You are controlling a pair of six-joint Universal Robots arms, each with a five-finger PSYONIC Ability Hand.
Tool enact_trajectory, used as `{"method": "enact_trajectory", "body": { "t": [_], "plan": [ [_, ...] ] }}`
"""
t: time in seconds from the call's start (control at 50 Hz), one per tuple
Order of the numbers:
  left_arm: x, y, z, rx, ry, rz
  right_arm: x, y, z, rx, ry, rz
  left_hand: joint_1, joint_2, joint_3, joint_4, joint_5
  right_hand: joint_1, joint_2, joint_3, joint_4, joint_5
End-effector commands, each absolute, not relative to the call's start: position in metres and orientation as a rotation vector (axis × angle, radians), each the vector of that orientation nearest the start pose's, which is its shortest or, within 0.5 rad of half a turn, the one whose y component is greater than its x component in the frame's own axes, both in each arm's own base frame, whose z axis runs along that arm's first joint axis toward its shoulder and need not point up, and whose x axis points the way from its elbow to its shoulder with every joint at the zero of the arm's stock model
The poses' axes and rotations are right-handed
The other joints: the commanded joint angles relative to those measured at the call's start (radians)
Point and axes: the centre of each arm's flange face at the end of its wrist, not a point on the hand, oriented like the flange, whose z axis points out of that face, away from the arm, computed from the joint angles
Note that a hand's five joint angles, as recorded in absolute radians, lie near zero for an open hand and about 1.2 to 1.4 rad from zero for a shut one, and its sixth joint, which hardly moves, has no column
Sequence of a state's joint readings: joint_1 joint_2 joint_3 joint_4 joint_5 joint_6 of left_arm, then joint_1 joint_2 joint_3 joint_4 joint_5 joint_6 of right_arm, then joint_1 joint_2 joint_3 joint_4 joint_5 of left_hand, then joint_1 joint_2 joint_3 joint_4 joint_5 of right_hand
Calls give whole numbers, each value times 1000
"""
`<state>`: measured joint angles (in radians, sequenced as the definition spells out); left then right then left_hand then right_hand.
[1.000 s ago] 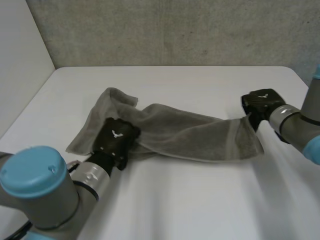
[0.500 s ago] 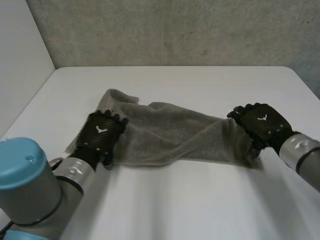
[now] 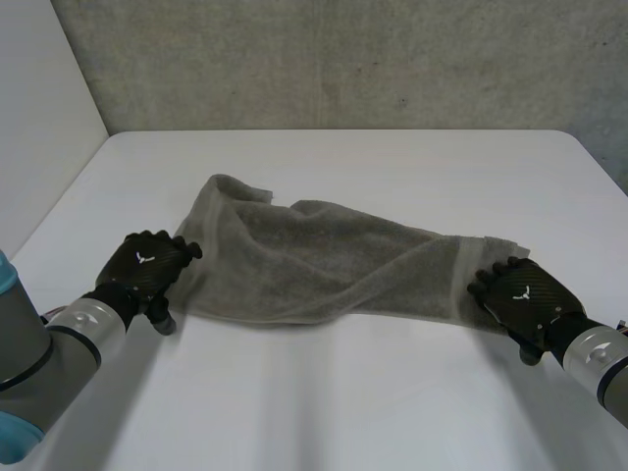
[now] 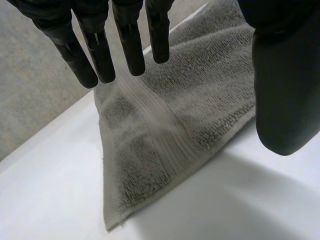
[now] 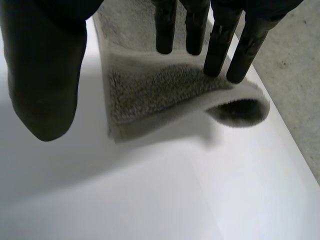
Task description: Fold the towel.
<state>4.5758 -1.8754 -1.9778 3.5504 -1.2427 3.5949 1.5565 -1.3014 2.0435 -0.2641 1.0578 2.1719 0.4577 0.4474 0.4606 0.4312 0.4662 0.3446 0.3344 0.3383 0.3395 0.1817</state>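
A grey towel point(image 3: 324, 260) lies stretched sideways across the white table, bunched in long folds. My left hand point(image 3: 147, 267) rests at its left end, fingers straight and spread, holding nothing. In the left wrist view my left hand point(image 4: 127, 40) hovers over the towel's end point(image 4: 165, 130), its thumb point(image 4: 282, 90) apart from the cloth. My right hand point(image 3: 520, 294) sits at the towel's right end, also with straight fingers. In the right wrist view my right hand point(image 5: 192, 30) reaches over the towel's end point(image 5: 150, 95), where one corner point(image 5: 240, 107) curls over on itself.
The table point(image 3: 343, 392) is bare in front of the towel and behind it. A concrete wall point(image 3: 343, 59) stands along the far edge and a white wall point(image 3: 39, 118) along the left side.
Both hands have let go of the towel's ends, the left moving out to the left and the right drawing back toward the near edge. The towel has settled flatter on the table.
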Motion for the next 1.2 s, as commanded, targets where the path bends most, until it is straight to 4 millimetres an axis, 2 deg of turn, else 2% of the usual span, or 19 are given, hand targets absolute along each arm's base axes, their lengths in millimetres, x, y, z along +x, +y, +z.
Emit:
{"method": "enact_trajectory", "body": {
  "t": [0.02,0.16,0.24,0.54,0.58,0.7,0.76,0.78,0.92,1.06,1.2],
  "plan": [
    [-199,-272,125,1052,2378,-1881,168,-270,115,-1583,2230,-1759,-33,-23,-36,-6,-216,169,179,175,174,157],
    [-199,-273,125,1076,2344,-1879,165,-282,106,-1572,2272,-1737,-33,-23,-36,-6,-216,269,279,275,274,257],
    [-199,-273,125,1081,2339,-1880,164,-289,108,-1571,2277,-1765,-33,-23,-36,-6,-216,366,376,372,371,354],
    [-199,-273,125,1079,2338,-1881,177,-297,112,-1584,2227,-1802,-33,-23,-36,-6,-216,430,440,437,435,419],
    [-199,-273,125,1081,2339,-1880,177,-299,112,-1582,2231,-1804,-33,-23,-36,-6,-216,483,493,489,488,472],
    [-199,-271,124,1086,2346,-1875,179,-304,116,-1571,2240,-1835,-33,-23,-36,-6,-216,876,886,882,881,864],
    [-199,-271,124,1086,2346,-1875,178,-306,117,-1556,2246,-1841,-33,-23,-36,-6,-216,941,951,947,946,930],
    [-199,-270,124,1086,2346,-1875,177,-307,118,-1533,2253,-1844,-33,-23,-36,-6,-216,1051,1061,1057,1056,1039],
    [-200,-269,124,1088,2348,-1873,173,-317,124,-1379,2302,-1864,-30,-20,-33,-3,-213,1052,1062,1058,1057,1040],
    [-199,-269,124,1088,2346,-1872,171,-325,141,-1112,2308,-1878,-30,-20,-33,-3,-213,1052,1062,1058,1057,1040],
    [-199,-274,127,1080,2310,-1907,172,-325,142,-1026,2303,-1846,-15,-5,-18,11,-198,1052,1062,1058,1057,1040]
  ]
}}
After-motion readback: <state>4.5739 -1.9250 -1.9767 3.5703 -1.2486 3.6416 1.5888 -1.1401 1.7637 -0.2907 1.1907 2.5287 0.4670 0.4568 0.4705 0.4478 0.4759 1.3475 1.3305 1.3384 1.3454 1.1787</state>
